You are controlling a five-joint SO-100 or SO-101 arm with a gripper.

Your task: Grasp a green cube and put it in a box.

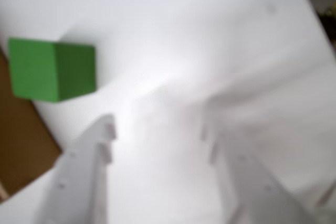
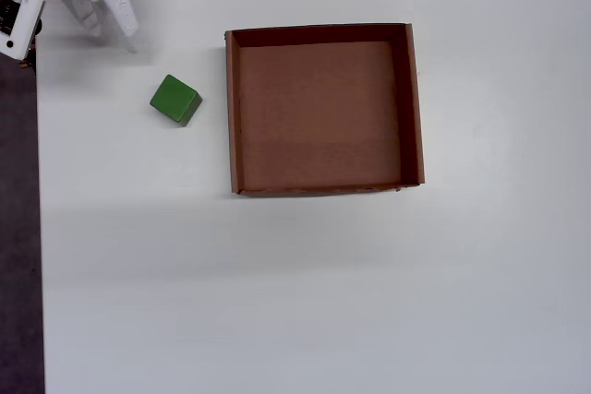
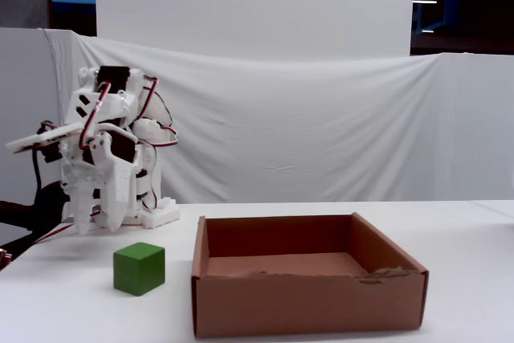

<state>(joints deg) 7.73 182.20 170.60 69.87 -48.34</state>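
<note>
Your jaws stand released and empty, fingertips apart over bare white desk. In the wrist view the green cube lies ahead of the jaws and off to the left, clear of both fingers. In the overhead view it sits on the desk between the jaws and the box, just outside the box's left wall, turned diagonally. Cube: matte, solid, crisp edges. Box: shallow brown cardboard, empty, front rim frayed. You likely need to swing left and square to the cube's faces.
</note>
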